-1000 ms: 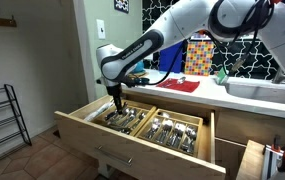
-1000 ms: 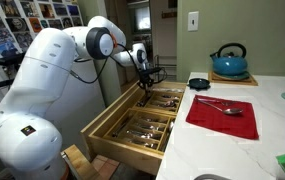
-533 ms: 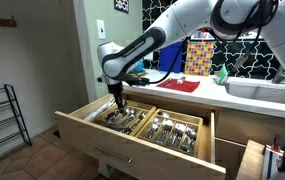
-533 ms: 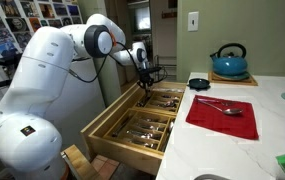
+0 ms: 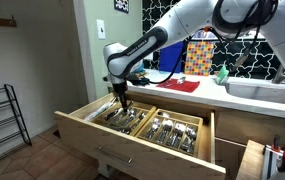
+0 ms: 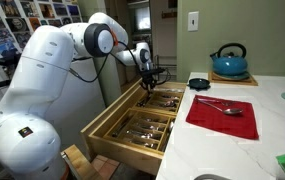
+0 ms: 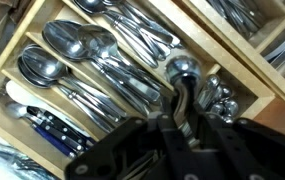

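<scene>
My gripper [image 5: 120, 97] hangs over the open wooden drawer [image 5: 82, 127], just above its cutlery tray [image 5: 125, 119]. In the wrist view the gripper [image 7: 179, 118] is shut on the handle of a metal spoon [image 7: 182, 69], whose bowl points away from the fingers. Below it lie rows of spoons [image 7: 77, 45] and other cutlery in wooden compartments. In an exterior view the gripper [image 6: 149, 80] is near the drawer's back end, close to the counter edge.
A red mat [image 6: 222, 118] with a spoon [image 6: 220, 107] lies on the white counter. A blue kettle [image 6: 229, 62] and a small dark bowl [image 6: 198, 82] stand behind it. A sink [image 5: 267, 92] is on the counter. A metal rack [image 5: 2, 120] stands on the floor.
The gripper has shifted slightly sideways with the spoon in it. Nothing else has moved.
</scene>
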`<state>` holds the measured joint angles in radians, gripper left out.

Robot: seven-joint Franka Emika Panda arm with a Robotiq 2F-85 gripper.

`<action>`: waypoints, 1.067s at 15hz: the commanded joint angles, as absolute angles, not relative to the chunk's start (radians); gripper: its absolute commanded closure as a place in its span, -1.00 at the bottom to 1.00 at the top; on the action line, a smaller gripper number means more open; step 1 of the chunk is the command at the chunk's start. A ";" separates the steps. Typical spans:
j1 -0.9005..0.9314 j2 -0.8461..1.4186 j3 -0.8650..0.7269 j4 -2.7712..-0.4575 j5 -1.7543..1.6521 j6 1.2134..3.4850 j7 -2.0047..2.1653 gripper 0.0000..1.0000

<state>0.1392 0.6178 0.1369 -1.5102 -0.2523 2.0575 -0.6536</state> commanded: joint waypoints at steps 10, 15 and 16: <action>0.064 0.614 0.158 -1.578 -0.153 2.101 -0.664 0.89; 0.065 0.626 0.186 -1.586 -0.160 2.125 -0.778 0.15; 0.069 0.630 0.184 -1.585 -0.168 2.129 -0.793 0.04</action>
